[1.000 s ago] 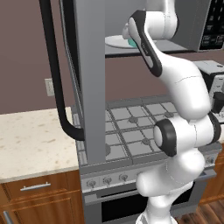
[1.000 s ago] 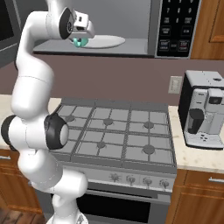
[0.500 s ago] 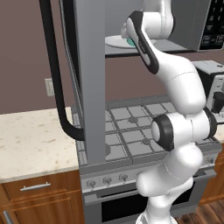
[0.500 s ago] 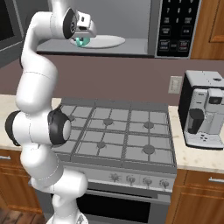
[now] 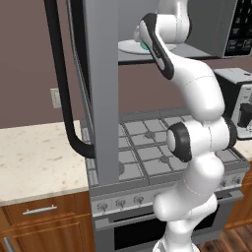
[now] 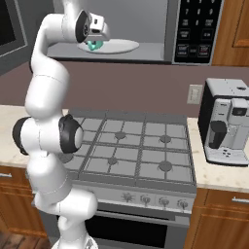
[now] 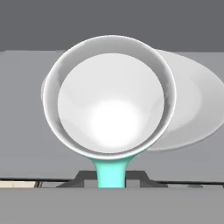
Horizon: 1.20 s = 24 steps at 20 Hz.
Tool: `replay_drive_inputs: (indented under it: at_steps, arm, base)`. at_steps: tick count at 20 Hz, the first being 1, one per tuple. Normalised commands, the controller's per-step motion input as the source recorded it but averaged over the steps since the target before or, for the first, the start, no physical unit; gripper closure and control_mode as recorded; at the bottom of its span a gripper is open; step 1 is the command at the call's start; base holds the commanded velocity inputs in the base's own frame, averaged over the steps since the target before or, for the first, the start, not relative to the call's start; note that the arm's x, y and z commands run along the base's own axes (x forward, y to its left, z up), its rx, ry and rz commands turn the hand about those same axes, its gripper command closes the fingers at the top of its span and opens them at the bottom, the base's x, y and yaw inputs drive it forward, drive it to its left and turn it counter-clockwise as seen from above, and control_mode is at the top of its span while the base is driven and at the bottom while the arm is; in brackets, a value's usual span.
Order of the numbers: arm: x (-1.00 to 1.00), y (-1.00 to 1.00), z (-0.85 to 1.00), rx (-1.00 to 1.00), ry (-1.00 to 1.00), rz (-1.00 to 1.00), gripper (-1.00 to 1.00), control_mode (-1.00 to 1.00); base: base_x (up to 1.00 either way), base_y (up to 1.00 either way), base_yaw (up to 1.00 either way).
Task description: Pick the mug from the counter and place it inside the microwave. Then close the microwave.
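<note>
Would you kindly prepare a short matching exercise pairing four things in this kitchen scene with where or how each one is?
Things:
1. mug
2. microwave door
3. coffee machine
4. white plate

Places or states:
A. swung wide open
B. on the counter right of the stove
C. held by its handle in the gripper
D. lying inside the microwave

Pairs: 1-C, 2-A, 3-B, 4-D
</note>
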Motion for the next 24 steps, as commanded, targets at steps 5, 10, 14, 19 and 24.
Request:
replay_drive_inputs:
  at_steps: [5,10,14,19,24]
  arm:
    - [0.33,0.00,0.00,0.00,0.00,0.00,1.00,-1.00]
    - [0.35,0.00,0.00,0.00,0.00,0.00,1.00,-1.00]
    - [0.23,0.00,-0.01,0.00,0.01,0.00,1.00,-1.00]
    - [0.11,0.00,-0.09,0.00,0.04,0.00,1.00,-1.00]
    - [0.03,0.00,-0.07,0.00,0.02,0.00,1.00,-1.00]
  base:
    - [0.00,0.00,0.00]
    - [0.00,0.00,0.00]
    - [0.00,0.00,0.00]
    - [0.00,0.00,0.00]
    - [0.00,0.00,0.00]
